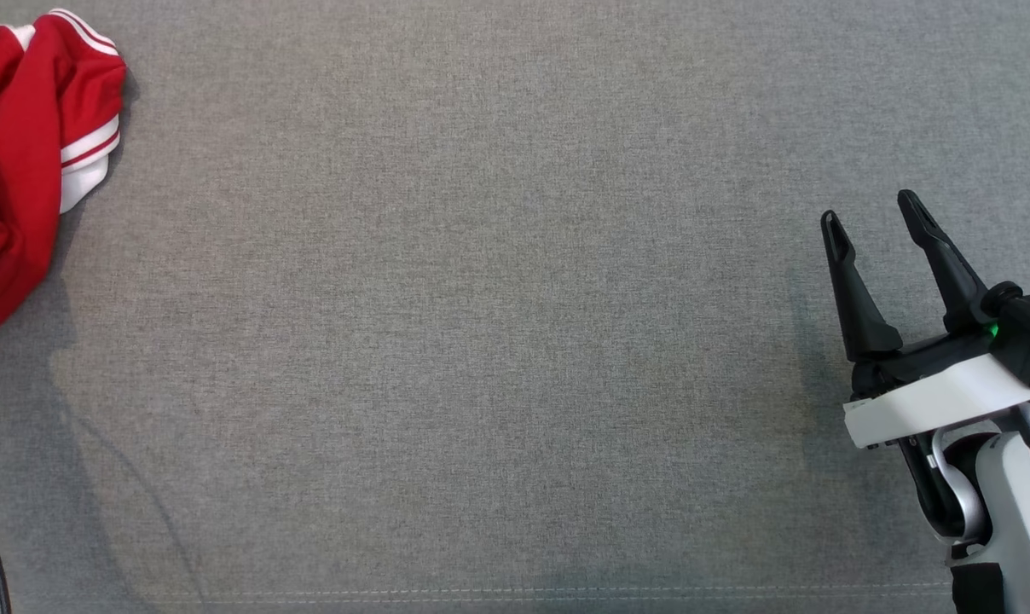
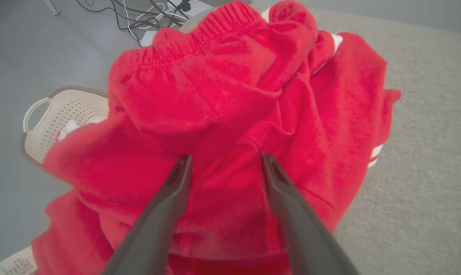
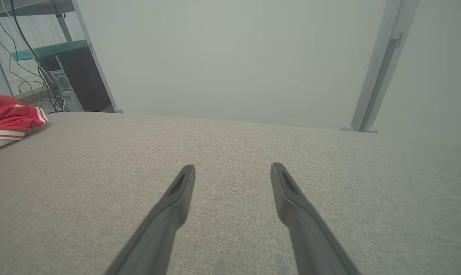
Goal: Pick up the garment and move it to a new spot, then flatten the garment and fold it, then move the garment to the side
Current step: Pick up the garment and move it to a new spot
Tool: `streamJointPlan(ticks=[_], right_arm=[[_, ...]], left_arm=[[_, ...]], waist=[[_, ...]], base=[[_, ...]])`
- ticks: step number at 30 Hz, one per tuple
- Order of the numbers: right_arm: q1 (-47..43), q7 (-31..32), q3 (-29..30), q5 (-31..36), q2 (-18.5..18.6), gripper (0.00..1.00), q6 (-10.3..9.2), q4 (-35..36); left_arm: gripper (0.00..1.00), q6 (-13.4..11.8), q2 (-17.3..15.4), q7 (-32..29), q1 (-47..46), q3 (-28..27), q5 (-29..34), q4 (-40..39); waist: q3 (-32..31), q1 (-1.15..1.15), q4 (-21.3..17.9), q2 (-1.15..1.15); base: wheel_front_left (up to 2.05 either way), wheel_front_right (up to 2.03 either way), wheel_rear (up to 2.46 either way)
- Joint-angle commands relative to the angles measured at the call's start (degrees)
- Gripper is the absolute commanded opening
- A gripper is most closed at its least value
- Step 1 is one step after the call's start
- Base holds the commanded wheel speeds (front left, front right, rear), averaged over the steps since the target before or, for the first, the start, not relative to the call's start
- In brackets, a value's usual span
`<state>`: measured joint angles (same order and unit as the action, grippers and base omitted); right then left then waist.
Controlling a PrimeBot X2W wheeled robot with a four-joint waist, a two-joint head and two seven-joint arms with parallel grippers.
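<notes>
obs: garment lies crumpled at the far left edge of the grey cloth surface, part of it running out of the head view. red, with white stripes at one hem. the heap has no clean long axis; in the head view it runs roughly up and down along that edge.

right gripper sits at the lower right, well apart from the garment, with the bare surface between them. its fingers are spread and hold nothing. in its own wrist view the right gripper points across the surface and the garment is far off to the left.

left gripper is the near one, right over the heap. its fingers are spread wide, with the red garment bunched between and beyond the tips. the elastic waistband lies on the far side. nothing is pinched. we cannot tell whether the tips touch the cloth.

beyond the surface edge, down on the floor: a pale basket and cables.

judgement: first step, the pick-up, is not yet done. we expect the left arm to take it, closing on a fold straight ahead. risk: a thin pinch that slips when lifted.
</notes>
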<state>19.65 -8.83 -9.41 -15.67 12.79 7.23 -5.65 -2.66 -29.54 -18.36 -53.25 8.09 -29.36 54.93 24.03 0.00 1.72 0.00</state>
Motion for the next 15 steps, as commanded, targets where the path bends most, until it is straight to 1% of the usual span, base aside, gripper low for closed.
streamJointPlan(ticks=[1, 6, 10, 15], right_arm=[[0.7, -0.5, -0.6, -0.4, 0.6, 1.0, 0.25, 1.7], [1.2, -0.5, -0.7, -0.4, 0.4, 1.0, 0.25, 1.4], [1.1, -0.7, -0.6, -0.4, 0.2, 1.0, 0.25, 0.9], [0.6, -0.9, -0.8, -0.5, 0.0, 1.0, 0.25, 0.2]], left_arm=[[0.0, -0.4, -4.0, -0.3, -1.8, -1.6, -0.5, -0.8], [0.0, 0.1, -4.4, -0.9, -2.9, -1.0, -0.4, -0.9], [0.0, 0.0, -4.7, 2.0, -3.9, -1.6, -0.8, -1.5], [0.0, 1.1, -6.8, 4.6, -6.6, -0.4, 0.9, -2.0]], waist=[[0.3, 0.0, 0.2, 0.0], [0.4, 0.0, 0.7, 0.0], [-0.5, 0.0, 1.2, 0.0], [-2.5, 0.0, 2.0, 0.0]], base=[[0.0, 0.0, 0.0], [0.0, 0.0, 0.0], [0.0, 0.0, 0.0], [0.0, 0.0, 0.0]])
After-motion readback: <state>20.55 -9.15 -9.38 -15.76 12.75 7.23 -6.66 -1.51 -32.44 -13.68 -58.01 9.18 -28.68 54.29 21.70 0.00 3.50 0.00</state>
